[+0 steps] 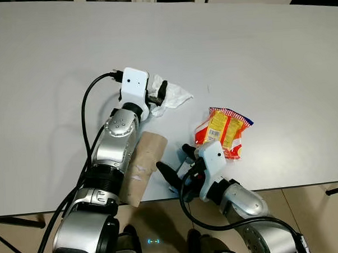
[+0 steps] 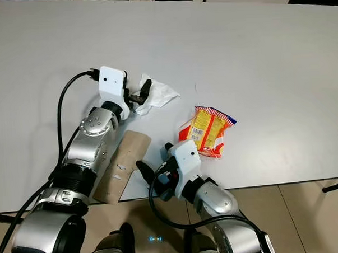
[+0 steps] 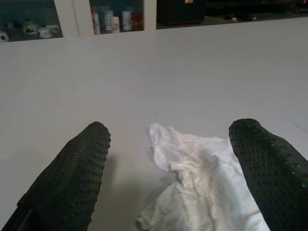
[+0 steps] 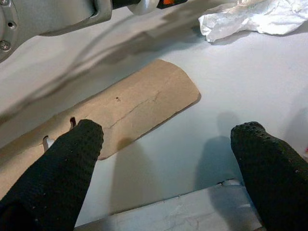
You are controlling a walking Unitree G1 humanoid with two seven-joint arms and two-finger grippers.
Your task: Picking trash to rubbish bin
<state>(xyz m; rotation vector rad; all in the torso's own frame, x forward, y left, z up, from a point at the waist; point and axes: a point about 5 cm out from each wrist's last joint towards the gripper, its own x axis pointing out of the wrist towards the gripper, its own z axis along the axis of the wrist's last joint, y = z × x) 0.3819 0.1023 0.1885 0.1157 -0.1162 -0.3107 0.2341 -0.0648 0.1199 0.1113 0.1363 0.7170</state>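
Nearest us, our right gripper hovers wide open and empty at the white table edge, between the flattened brown cardboard tube and the orange-yellow foil snack packet. Our left gripper is spread wide around the crumpled white paper tissue, not yet pinching it. To grip well, we judge the fingers should sink lower and close over the bulk; no bin is visible.

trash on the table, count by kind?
Crumpled white tissue: 1, between the open fingers of the left gripper
Flattened cardboard tube: 1
Orange snack wrapper: 1
Blue-white packet: 1, under the right gripper
Total: 4
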